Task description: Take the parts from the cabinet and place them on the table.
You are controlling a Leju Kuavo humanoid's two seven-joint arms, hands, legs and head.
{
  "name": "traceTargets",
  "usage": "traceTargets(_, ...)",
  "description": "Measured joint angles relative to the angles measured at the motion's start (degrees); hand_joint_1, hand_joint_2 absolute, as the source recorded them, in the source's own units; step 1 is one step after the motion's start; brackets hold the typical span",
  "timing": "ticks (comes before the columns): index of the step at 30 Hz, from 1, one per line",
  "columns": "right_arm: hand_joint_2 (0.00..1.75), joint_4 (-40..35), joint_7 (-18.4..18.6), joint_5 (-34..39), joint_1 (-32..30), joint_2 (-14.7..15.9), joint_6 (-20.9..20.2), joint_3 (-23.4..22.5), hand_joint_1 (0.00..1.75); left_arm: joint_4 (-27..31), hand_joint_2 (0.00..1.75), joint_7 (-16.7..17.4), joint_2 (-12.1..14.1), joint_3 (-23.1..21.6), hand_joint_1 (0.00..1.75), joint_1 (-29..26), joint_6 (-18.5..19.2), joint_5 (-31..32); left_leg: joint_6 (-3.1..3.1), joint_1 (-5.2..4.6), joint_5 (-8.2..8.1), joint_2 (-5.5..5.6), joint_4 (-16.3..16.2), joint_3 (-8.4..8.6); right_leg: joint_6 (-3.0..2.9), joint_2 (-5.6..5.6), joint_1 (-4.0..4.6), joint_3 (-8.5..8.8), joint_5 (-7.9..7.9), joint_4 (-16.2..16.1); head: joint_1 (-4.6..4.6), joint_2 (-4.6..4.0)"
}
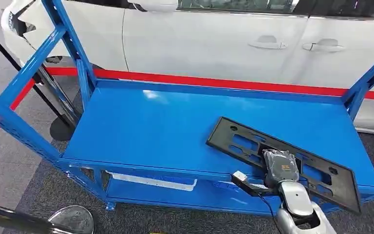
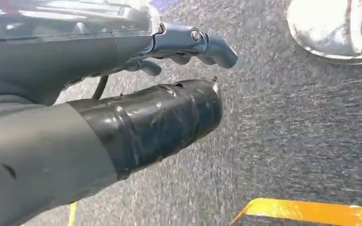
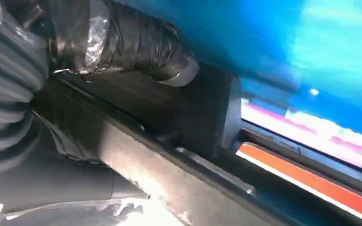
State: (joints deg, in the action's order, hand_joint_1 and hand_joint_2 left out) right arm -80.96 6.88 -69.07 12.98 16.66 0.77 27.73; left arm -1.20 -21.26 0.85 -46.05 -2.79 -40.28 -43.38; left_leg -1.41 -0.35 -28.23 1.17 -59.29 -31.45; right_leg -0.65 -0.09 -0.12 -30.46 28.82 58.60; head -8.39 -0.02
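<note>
Right arm comes up from the lower right, forearm silver, wrist bent forward over the near edge of the blue table (image 1: 165, 126). The right hand (image 1: 281, 166) holds a flat black part (image 1: 253, 141) — a long rectangular panel with cut-out slots and corner holes. The part is held up above the table's right half, set at a slant, its far-left corner pointing toward the table middle and its near-right corner overhanging the near edge. In the right wrist view the taped thumb (image 3: 136, 47) presses onto the panel's dark surface (image 3: 202, 117), with the rest of the hand under or behind the part's edge — it reads as grasping the part at its near long edge.

Left hand (image 2: 122, 94) hangs low over grey carpet (image 2: 287, 141); thick thumb wrapped in black tape sticks straight out, lighter fingers (image 2: 198, 44) loosely curled beyond it, nothing between them — released and idle.

Behind the table: a white car (image 1: 224, 39) along the far side, a red barrier belt in front of it. A yellow strip (image 2: 311, 212) on the floor near the left hand.
</note>
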Motion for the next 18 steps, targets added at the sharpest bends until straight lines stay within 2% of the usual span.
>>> traceTargets(2, 1.75, -0.59, -0.72, 0.13, -0.81, 0.07, 0.28, -1.24, 1.75, 0.02, 0.00, 3.60, -0.22, -0.52, 0.00, 0.03, 0.00, 0.79, 0.00, 0.08, 0.00, -0.02, 0.02, 0.08, 0.00, 0.01, 0.09, 0.06, 0.00, 0.01, -0.02, 0.00)
traceTargets(6, 1.75, -1.40, -1.00, 0.20, -1.97, 0.31, 0.46, -2.42, 1.75, 0.02, 0.00, 4.69, -0.52, -1.07, 0.00, 0.07, 0.00, 1.03, 0.00, 0.28, 0.00, -0.04, 0.03, 0.17, 0.00, 0.03, 0.30, 0.12, 0.00, 0.02, -0.02, 0.00)
traceTargets(7, 1.75, -1.66, -0.83, 0.50, -2.21, 0.33, 0.46, -2.60, 1.75, 0.02, 1.75, 6.00, -0.76, -1.09, 0.00, 0.07, 0.00, 2.13, 0.00, 0.34, 0.00, -0.03, 0.02, 0.19, 0.00, 0.03, 0.35, 0.16, 0.00, 0.01, -0.02, 0.00)
traceTargets(9, 1.75, -2.47, -0.70, 0.81, -2.71, 0.70, 0.46, -2.64, 1.75, 0.02, 1.75, 8.39, -1.64, -1.22, 0.00, 0.25, 0.00, 3.74, 0.00, 0.35, 0.00, -0.02, 0.03, 0.23, 0.00, 0.02, 0.36, 0.19, 0.00, 0.03, -0.02, 0.00)
traceTargets(13, 1.75, -3.97, -2.47, 1.00, -3.65, 1.25, 0.79, -2.99, 1.75, 0.02, 1.75, 10.59, -4.32, -1.66, 0.00, 0.39, 0.00, 3.95, 0.00, 0.37, 0.00, -0.10, 0.03, 0.22, 0.00, 0.08, 0.38, 0.19, -0.01, 0.08, -0.02, 0.00)
traceTargets(18, 1.75, -6.43, -5.14, 1.53, -4.04, 1.27, 2.25, -2.93, 1.75, 0.02, 1.75, 17.03, -7.39, -3.35, 0.00, 1.14, 1.22, 5.18, 0.00, 0.36, 0.00, -0.11, 0.02, 0.14, 0.02, 0.09, 0.38, 0.11, -0.02, 0.13, -0.02, 0.00)
